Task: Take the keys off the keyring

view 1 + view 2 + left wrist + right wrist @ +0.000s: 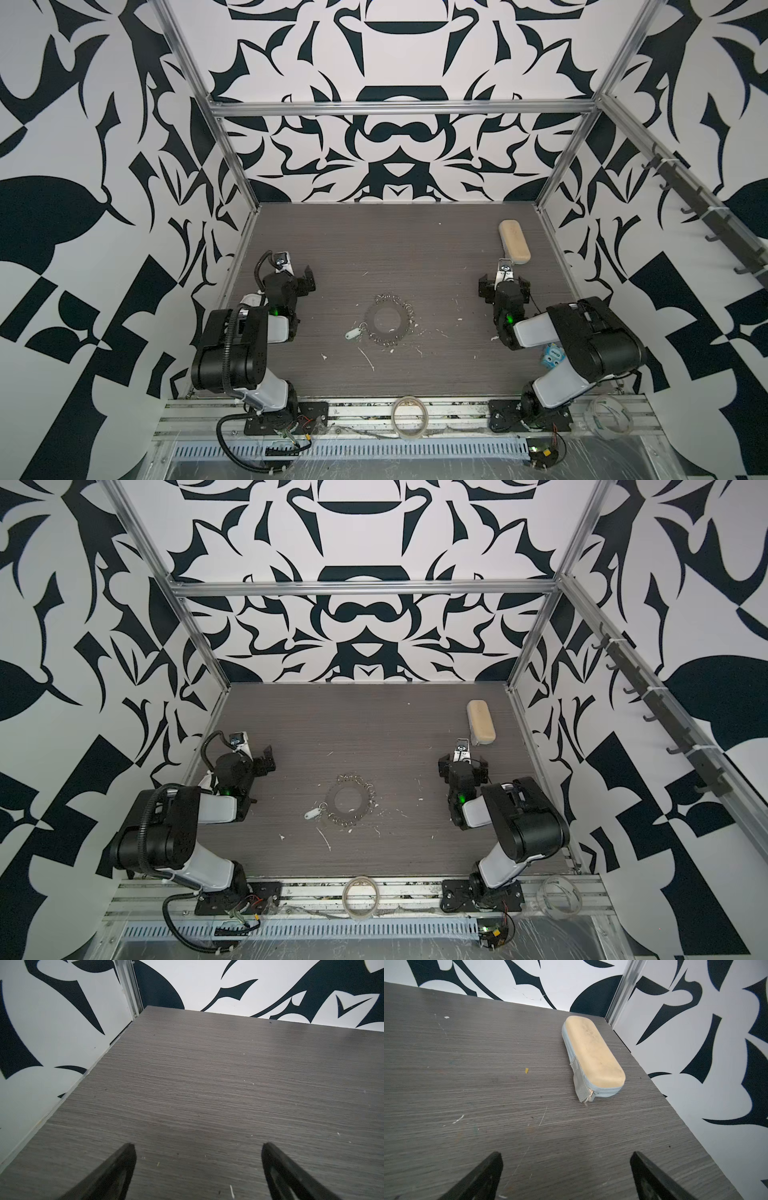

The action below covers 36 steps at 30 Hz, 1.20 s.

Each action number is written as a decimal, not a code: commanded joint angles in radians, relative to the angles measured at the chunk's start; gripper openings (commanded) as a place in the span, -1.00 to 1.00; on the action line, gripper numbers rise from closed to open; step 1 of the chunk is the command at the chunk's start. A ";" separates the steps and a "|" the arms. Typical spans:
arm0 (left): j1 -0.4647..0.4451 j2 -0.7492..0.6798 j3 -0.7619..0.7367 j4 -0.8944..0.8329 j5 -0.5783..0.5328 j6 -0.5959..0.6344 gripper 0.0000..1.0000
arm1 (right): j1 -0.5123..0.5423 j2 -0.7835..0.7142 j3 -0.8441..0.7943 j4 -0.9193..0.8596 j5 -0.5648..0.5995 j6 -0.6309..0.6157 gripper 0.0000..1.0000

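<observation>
The keyring [387, 320] lies flat at the centre of the worktop [415, 249] in both top views, with the white-tagged keys [353, 333] touching its lower-left rim, hooked on by the look of it. So nothing is off yet, and this looks like the opening step. The left tool [197, 1145] sits at mid-left and the right tool [565, 1153] at mid-right, both well apart from the ring, jaws spread wide, gripping nothing, touching nothing. Next, I'd say, one tool pins the ring while the other goes for the keys.
</observation>
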 commanded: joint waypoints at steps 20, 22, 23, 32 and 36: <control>-0.002 0.003 0.010 -0.009 0.004 -0.002 0.99 | -0.003 -0.019 0.016 0.032 0.010 0.003 0.99; -0.002 0.003 0.011 -0.009 0.004 -0.002 0.99 | -0.003 -0.019 0.016 0.033 0.010 0.004 0.99; -0.002 0.002 0.010 -0.008 0.005 -0.002 0.99 | -0.003 -0.019 0.017 0.033 0.010 0.003 1.00; -0.042 -0.221 0.077 -0.301 -0.117 -0.018 0.99 | 0.129 -0.290 0.003 -0.182 0.201 -0.036 0.99; -0.043 -0.356 0.252 -0.748 -0.089 -0.181 0.99 | 0.165 -0.476 0.294 -1.004 0.122 0.234 1.00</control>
